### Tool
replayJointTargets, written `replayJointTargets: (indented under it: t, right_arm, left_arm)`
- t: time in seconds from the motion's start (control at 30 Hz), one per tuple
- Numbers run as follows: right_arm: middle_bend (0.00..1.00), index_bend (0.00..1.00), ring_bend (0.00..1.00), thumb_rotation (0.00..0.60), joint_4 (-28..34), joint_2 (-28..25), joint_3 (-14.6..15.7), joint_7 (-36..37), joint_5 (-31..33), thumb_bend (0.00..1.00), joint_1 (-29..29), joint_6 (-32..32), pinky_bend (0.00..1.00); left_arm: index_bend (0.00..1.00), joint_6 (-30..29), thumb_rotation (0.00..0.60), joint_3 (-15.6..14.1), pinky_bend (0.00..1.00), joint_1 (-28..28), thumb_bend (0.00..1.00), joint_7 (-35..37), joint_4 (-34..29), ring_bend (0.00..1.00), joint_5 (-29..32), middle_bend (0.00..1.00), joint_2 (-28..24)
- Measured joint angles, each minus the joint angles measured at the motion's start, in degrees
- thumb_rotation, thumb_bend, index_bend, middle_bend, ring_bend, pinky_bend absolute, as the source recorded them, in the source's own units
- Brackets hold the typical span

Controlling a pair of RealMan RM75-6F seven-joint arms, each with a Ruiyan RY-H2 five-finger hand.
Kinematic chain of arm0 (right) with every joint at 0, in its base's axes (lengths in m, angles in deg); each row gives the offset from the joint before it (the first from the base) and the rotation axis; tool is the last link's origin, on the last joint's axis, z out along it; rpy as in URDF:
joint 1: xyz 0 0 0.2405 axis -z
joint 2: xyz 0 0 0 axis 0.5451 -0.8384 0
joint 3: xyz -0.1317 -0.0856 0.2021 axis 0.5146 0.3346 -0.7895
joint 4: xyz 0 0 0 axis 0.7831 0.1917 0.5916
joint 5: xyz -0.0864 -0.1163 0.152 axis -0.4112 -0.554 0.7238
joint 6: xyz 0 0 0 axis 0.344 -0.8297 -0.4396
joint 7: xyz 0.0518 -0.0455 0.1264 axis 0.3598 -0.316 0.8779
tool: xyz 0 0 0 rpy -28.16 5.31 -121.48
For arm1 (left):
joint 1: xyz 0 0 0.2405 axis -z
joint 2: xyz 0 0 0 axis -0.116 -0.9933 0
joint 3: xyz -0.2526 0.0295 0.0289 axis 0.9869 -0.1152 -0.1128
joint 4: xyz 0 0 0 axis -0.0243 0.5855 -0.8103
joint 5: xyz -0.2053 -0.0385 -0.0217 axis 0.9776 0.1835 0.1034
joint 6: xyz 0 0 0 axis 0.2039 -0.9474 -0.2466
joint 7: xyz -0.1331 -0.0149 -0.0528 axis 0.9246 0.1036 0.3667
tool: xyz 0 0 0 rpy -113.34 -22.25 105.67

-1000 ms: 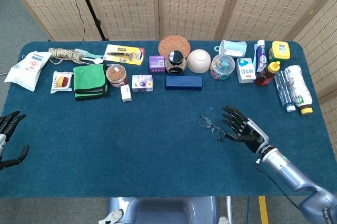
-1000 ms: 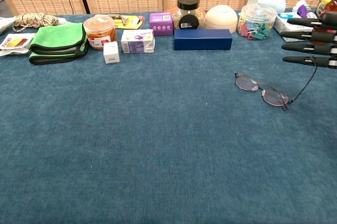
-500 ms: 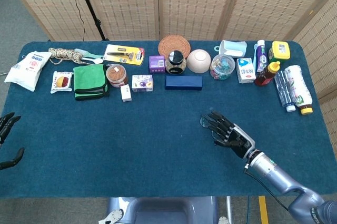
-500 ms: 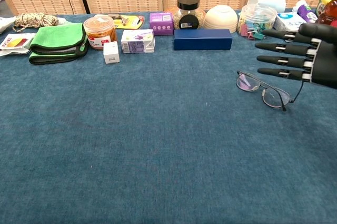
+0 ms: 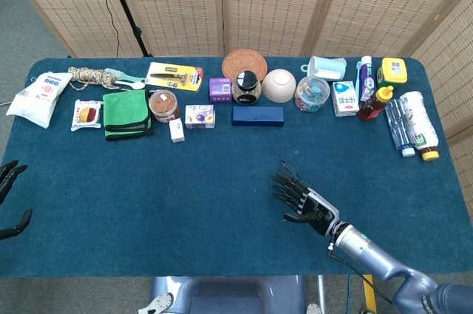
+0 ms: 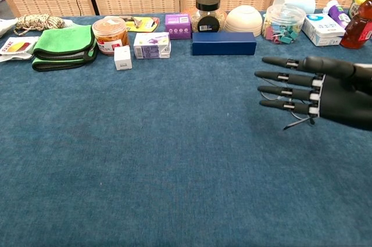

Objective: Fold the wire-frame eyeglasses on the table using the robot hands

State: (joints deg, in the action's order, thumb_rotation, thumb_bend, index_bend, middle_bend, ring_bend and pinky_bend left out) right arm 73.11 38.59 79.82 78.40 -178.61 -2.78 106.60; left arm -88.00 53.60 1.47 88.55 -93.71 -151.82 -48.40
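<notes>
Right hand [image 6: 325, 93] slid left over the glasses [image 6: 297, 122], fingers flat and spread, gripping nothing; frame mostly hidden, fold not started, toward table's [image 5: 185, 196] right-front edge

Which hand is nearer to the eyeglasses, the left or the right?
The right. The right hand hangs directly over the eyeglasses, fingers spread, hiding most of them. The left hand sits at the table's far left edge, well away.
</notes>
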Motion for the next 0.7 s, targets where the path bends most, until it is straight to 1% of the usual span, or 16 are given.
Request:
replayJointTargets:
  t: [0.13, 0.4, 0.7]
  right_arm:
    - [0.00, 0.03, 0.00, 0.600, -0.3, 1.0, 0.9, -1.5, -0.3, 0.04, 0.2, 0.6, 0.00]
    - [0.00, 0.03, 0.00, 0.600, 0.3, 1.7, 1.8, -4.5, 0.4, 0.04, 0.1, 1.3, 0.00]
    - [0.00, 0.03, 0.00, 0.600, -0.4, 3.4, 3.4, -5.5, 1.1, 0.04, 0.9, 1.9, 0.00]
  left_arm:
    - [0.00, -0.4, 0.446, -0.1, 0.00, -0.2, 0.43, 0.4, 0.2, 0.00, -0.3, 0.00, -0.1]
    - [0.00, -0.9, 0.446, -0.5, 0.00, -0.8, 0.42, 1.5, 0.5, 0.00, -1.0, 0.00, -0.3]
    - [0.00, -1.6, 0.446, -0.8, 0.00, -1.4, 0.43, 3.0, 1.3, 0.00, -1.9, 0.00, -0.7]
